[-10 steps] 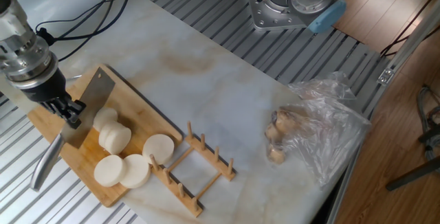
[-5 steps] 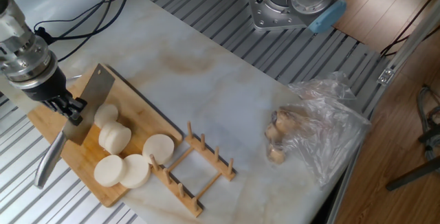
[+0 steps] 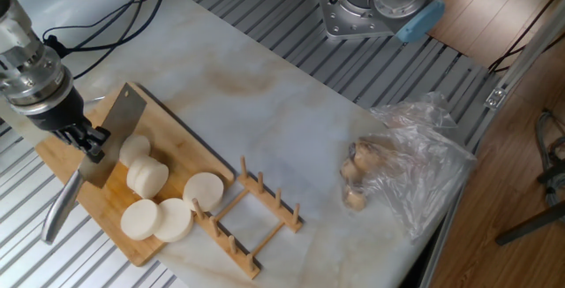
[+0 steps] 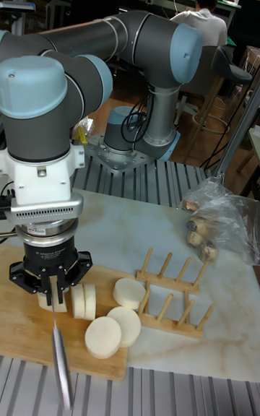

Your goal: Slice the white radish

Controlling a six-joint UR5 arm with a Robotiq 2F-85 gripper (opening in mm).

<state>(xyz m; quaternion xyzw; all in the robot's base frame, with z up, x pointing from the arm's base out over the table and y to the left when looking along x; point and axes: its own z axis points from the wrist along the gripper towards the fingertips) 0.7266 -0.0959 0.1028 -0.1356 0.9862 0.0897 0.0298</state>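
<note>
The white radish lies cut up on the bamboo cutting board (image 3: 181, 151): a short stub (image 3: 134, 149) against the blade, two upright slices side by side, and three round discs (image 3: 139, 219) (image 3: 174, 220) (image 3: 204, 191). My gripper (image 3: 90, 143) stands at the board's left end, shut on a cleaver (image 3: 121, 129), whose steel handle (image 3: 57, 210) sticks out toward the front. The blade rests against the stub's left side. In the tall fixed view the gripper (image 4: 52, 284) points straight down, the handle (image 4: 61, 362) reaches toward the camera, and the radish pieces (image 4: 83, 300) sit just right of it.
A wooden dish rack (image 3: 252, 217) lies at the board's right corner, touching the nearest disc. A crumpled clear plastic bag with brownish lumps (image 3: 402, 169) sits at the table's right edge. Cables (image 3: 115, 23) run behind the board. The arm's base (image 3: 375, 5) stands at the back.
The cleaver's handle wobbles by a few pixels. The gripper stays at the same spot and the radish pieces have not moved.
</note>
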